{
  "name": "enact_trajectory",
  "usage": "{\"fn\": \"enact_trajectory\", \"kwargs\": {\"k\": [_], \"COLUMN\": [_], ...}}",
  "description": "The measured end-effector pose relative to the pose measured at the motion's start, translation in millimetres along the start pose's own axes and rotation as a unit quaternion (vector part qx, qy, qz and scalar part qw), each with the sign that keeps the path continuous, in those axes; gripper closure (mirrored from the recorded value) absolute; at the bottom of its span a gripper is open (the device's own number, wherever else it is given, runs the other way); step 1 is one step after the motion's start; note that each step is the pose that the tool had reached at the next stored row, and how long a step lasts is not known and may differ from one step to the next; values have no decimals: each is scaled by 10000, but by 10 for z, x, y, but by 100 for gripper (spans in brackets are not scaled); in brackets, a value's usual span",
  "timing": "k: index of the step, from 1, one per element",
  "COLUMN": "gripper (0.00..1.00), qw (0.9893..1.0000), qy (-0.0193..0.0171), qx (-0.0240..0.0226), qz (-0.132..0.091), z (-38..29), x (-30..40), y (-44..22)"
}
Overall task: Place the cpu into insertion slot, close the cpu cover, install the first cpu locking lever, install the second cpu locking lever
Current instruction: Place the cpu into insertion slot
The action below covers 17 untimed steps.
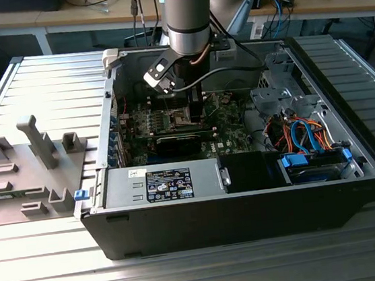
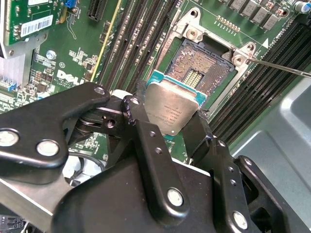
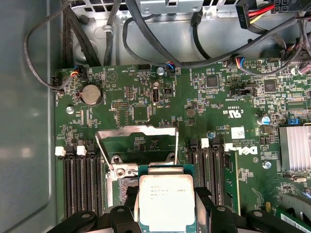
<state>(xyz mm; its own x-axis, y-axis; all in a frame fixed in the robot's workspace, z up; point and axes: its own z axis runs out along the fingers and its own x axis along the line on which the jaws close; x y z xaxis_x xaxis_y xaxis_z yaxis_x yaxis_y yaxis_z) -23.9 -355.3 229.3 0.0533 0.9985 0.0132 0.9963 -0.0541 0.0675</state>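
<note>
My gripper (image 2: pixel 170 115) is shut on the cpu (image 2: pixel 171 108), a small silvery square with a teal edge, pinched between two black fingers (image 2: pixel 146 145). The cpu hangs just above the near edge of the insertion slot (image 2: pixel 203 65), whose pin field lies open. In the first wrist view the gripper (image 3: pixel 166 200) holds the cpu (image 3: pixel 166 194) over the socket, and the cpu cover (image 3: pixel 138 130) stands swung up behind it. A thin locking lever (image 3: pixel 103 153) sticks up beside the socket; a lever rod (image 2: pixel 282 68) also juts out. In the exterior view the gripper (image 1: pixel 193 109) reaches into the case.
Black memory slots (image 3: pixel 80 179) flank the socket on both sides. A finned heat sink (image 3: pixel 294 148) and cables (image 3: pixel 146 53) lie near. The open computer case (image 1: pixel 249 208) walls in the board. A grey fixture plate (image 1: pixel 28 165) sits at the exterior view's left.
</note>
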Motion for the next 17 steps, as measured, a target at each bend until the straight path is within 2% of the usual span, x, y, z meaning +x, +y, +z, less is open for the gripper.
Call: {"fn": "enact_trajectory", "kwargs": {"k": [6, 17], "gripper": [46, 46], "qw": [10000, 10000], "qy": [-1, 0], "qx": [0, 0], "qz": [0, -16], "z": [6, 2], "x": [0, -3], "y": [-6, -85]}}
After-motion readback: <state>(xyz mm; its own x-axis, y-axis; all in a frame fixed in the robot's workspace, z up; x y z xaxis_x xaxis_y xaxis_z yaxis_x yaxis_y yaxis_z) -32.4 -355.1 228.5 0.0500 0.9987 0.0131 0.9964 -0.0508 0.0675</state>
